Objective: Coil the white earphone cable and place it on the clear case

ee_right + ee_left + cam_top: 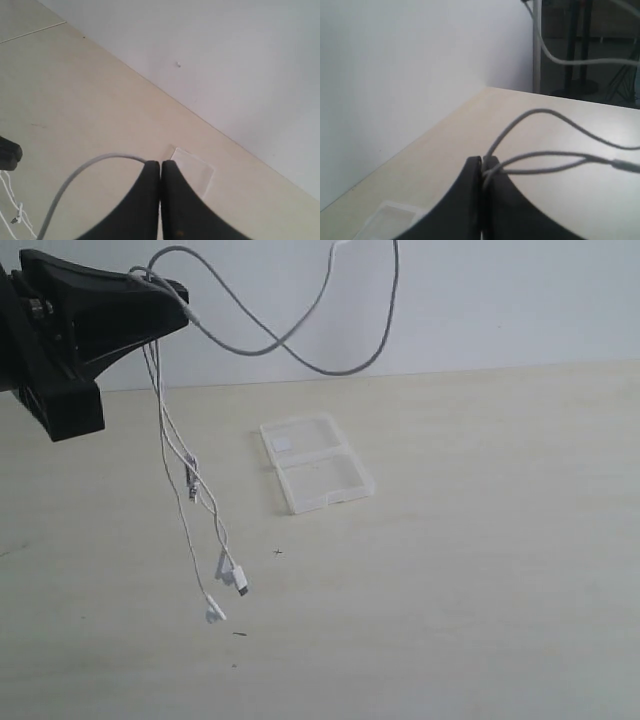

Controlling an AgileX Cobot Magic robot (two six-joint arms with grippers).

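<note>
The white earphone cable point(335, 371) is lifted off the table. My left gripper point(178, 295), high at the left, is shut on a bunch of its strands point(540, 111). From there thin strands hang down with the inline remote point(190, 475) and the earbuds point(215, 612) just above the table. A thicker loop swings right and rises out of the top of the exterior view. My right gripper point(160, 164) is shut with the cable point(100, 159) running into its jaws; it is outside the exterior view. The clear case point(315, 475) lies open and flat on the table, with nothing on it.
The pale wooden table point(480, 570) ends at a white wall point(500, 300) behind. Dark stands point(580, 45) rise beyond the table's far end in the left wrist view.
</note>
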